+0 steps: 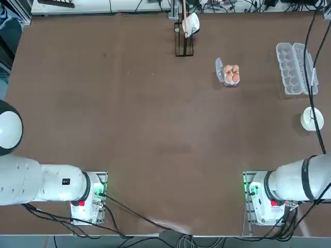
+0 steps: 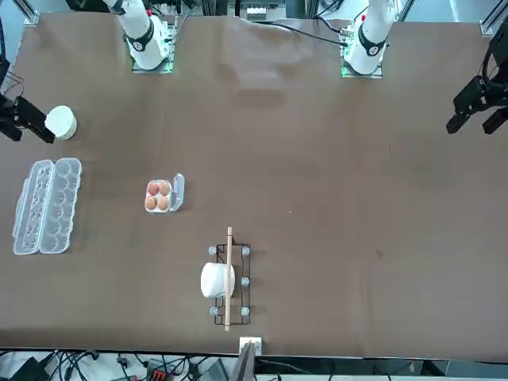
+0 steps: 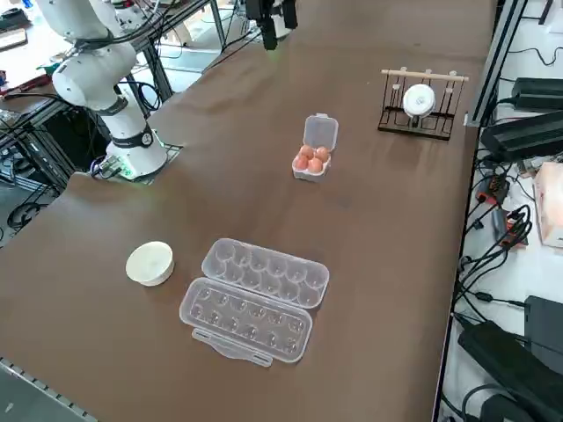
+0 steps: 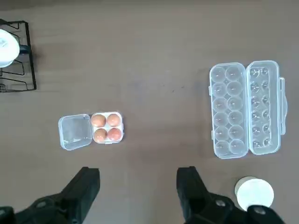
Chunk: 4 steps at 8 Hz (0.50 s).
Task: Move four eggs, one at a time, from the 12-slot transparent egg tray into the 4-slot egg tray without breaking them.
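Four orange-brown eggs (image 1: pixel 231 74) (image 4: pixel 106 128) fill all the cups of the small square 4-slot tray (image 4: pixel 74 132), whose lid lies open beside them. The long clear 12-slot tray (image 1: pixel 292 67) (image 4: pixel 245 109) lies open at the table's far right, and every cup I can see is bare. My right gripper (image 4: pixel 138 175) hangs high above the table, open, with nothing between its fingers. It is well short of both trays. In the front view the gripper (image 2: pixel 28 127) shows at the left edge, next to the white bowl.
A round white bowl (image 1: pixel 312 119) (image 4: pixel 253 192) sits just nearer my base than the long tray. A black wire rack (image 1: pixel 184 33) (image 2: pixel 226 278) holding a white cup stands at the table's far edge. A black cable crosses above the long tray in the top view.
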Motion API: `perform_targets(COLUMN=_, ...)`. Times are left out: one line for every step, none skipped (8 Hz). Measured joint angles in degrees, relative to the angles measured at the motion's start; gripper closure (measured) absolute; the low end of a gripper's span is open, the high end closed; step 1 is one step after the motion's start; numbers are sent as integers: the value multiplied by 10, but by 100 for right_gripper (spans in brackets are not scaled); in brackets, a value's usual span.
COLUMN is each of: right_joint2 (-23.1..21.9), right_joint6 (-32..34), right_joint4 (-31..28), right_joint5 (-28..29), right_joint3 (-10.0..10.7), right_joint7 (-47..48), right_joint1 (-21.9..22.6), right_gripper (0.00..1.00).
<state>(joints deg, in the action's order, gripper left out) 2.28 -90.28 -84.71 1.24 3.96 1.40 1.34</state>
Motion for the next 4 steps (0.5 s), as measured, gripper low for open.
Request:
perform_targets(right_joint2=-4, right_joint6=10, right_joint4=-5, right_joint5=0, right_joint3=-1, right_joint7=-1, right_joint1=-1, right_gripper=0)
perform_targets(right_joint2=-6, right_joint6=31, right_joint4=-10, right_joint5=0, right_joint3=-3, right_joint7=-1, right_joint1=-1, right_gripper=0)
perform_targets(right_joint2=-7, right_joint6=47, right_joint4=-15, right_joint5=0, right_joint3=-6, right_joint7=-1, right_joint1=-1, right_gripper=0)
perform_targets(right_joint2=-7, right_joint6=52, right_joint4=-18, right_joint5=0, right_joint3=-9, right_joint7=-1, right_joint1=0, right_gripper=0)
